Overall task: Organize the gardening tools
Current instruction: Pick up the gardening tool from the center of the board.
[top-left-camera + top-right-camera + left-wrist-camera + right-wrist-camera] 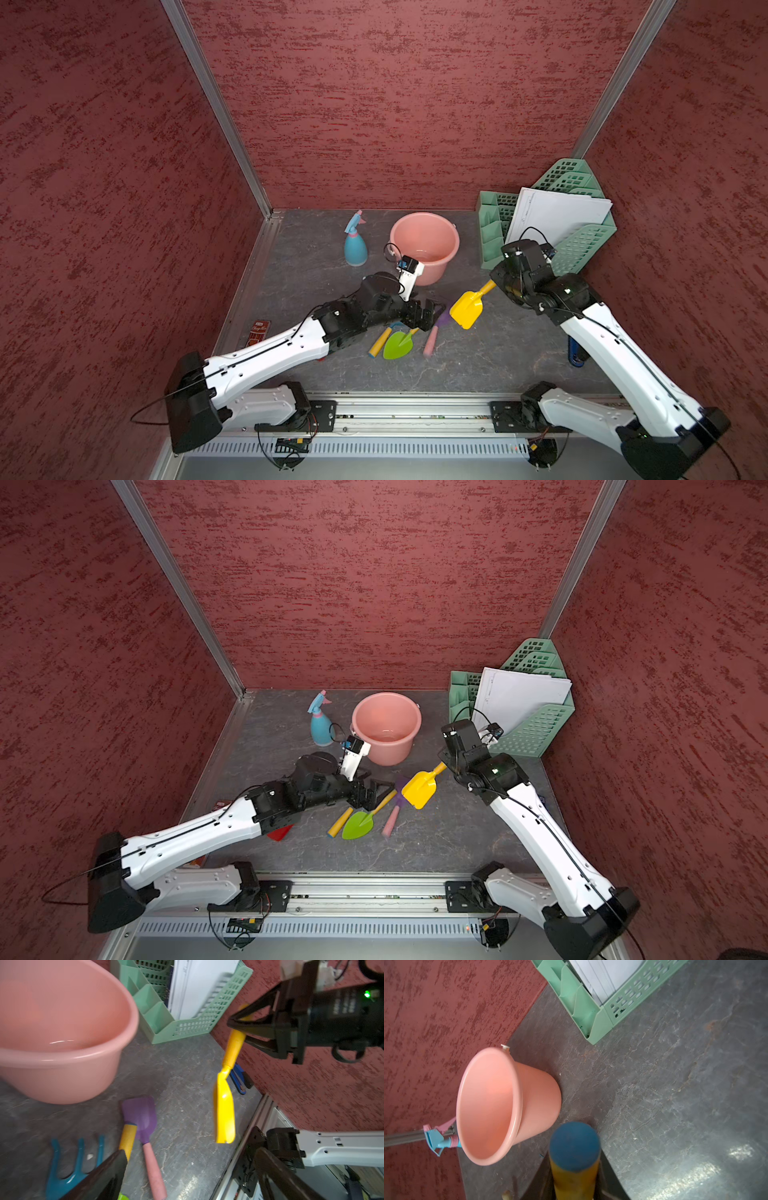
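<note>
left jaws are hanging wide open over the purple spade (141, 1113) on the counter. beside the pink bucket (441, 269), right jaws are gripping the yellow scoop (467, 309) by its handle, airborne; prob. best lifting it over the rim b4 releasing.

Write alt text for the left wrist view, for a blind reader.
The right claw grips a yellow scoop by its handle, blade hanging over the grey table. A purple spade and blue fork lie on it near a pink bucket and a green rack.
</note>
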`<state>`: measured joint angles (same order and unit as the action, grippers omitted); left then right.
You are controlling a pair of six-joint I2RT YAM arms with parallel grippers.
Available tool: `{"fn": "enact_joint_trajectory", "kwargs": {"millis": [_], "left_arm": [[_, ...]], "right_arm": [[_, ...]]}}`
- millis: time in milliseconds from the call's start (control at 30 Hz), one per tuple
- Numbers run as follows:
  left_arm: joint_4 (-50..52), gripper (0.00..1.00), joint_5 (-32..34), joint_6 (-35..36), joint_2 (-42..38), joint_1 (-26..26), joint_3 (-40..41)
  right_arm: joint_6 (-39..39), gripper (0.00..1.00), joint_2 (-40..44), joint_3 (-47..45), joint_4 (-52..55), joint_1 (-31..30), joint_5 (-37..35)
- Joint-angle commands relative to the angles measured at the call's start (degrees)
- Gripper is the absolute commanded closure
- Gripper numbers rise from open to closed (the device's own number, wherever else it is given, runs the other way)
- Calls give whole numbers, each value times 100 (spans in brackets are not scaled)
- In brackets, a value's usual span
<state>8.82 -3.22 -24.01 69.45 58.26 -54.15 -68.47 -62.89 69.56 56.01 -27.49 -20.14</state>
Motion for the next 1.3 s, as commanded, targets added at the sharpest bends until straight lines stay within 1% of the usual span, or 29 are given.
{"fn": "enact_joint_trajectory", "kwargs": {"millis": [0, 67, 167, 400, 500, 667, 867, 1033, 1167, 1200, 1233, 1267], "left_arm": [[-787, 1, 510, -2, 367, 431, -93], [-978, 2, 800, 33, 529, 581, -132], [-1292, 4, 1071, -4, 644, 607, -81], [-2051, 13, 1598, -58, 771, 601, 138], [-2357, 17, 1623, -82, 823, 585, 194], [-2488, 26, 1463, -180, 938, 495, 214], [-2798, 49, 1299, -476, 878, 311, 479], [-2842, 73, 1210, -526, 855, 211, 502], [-2838, 100, 1161, -538, 794, 150, 498], [-2782, 100, 1149, -534, 757, 125, 485], [-2715, 100, 1136, -534, 731, 101, 471], [-2596, 100, 1123, -536, 675, 79, 452]], "right_arm": [[-1167, 100, -45, 195, -2, -141, -510], [-1369, 100, -74, 347, 49, -203, -684], [-1531, 100, -57, 485, 42, -278, -839], [-1810, 100, -25, 487, -64, -464, -851], [-1894, 100, 5, 427, -214, -534, -826], [-1943, 100, 5, 444, -377, -598, -809], [-1993, 100, 65, 376, -473, -660, -763], [-2019, 100, 76, 269, -658, -727, -668], [-1859, 100, 30, 184, -820, -786, -513], [-1737, 100, 31, 149, -874, -784, -451], [-1610, 96, 31, 117, -876, -785, -417], [-1442, 84, 38, 87, -850, -785, -396]]}}
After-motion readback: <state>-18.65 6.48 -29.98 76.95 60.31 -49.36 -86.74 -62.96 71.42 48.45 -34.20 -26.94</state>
